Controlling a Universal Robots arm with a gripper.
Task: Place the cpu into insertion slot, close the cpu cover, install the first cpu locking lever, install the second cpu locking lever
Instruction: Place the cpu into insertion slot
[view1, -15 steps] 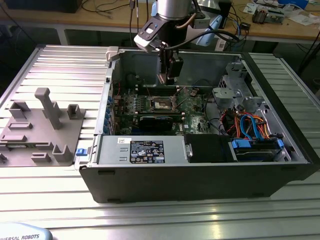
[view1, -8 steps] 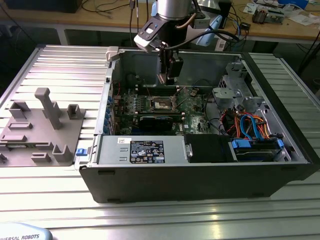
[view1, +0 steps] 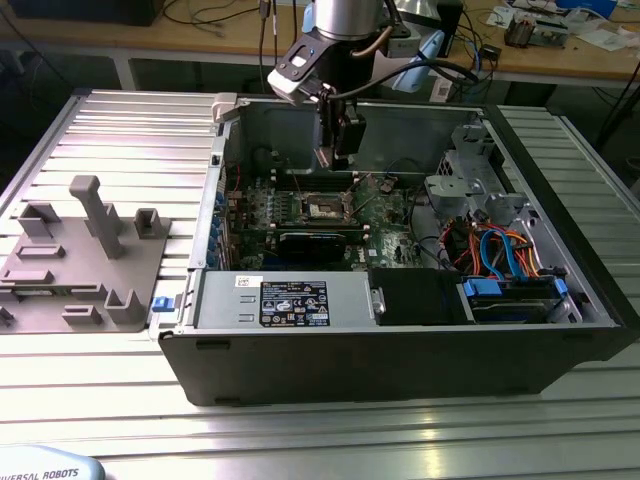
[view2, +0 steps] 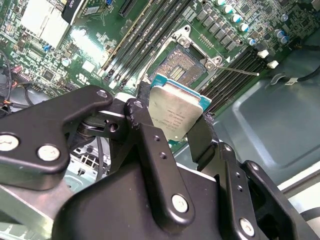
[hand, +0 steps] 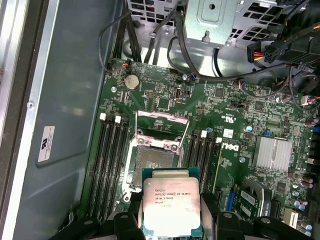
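Some way above the dark square metal-rimmed insertion slot (hand: 152, 160), holding the flat silvery-grey square cpu (hand: 171, 206) by opposite edges in the black gripper (hand: 172, 225), closed onto it. Could bend the slot's pins if lowered tilted or misaligned.

In the first wrist view the cpu (hand: 171, 207) is cut off along one edge by the picture's border, as are the fingers of the gripper (hand: 172, 227) that clasp it. It also covers one side of the insertion slot (hand: 152, 160). In the second wrist view the gripper's black finger links hide the nearer part of the cpu (view2: 175, 107). In the exterior view the cpu is too small to tell at the gripper (view1: 335, 150).
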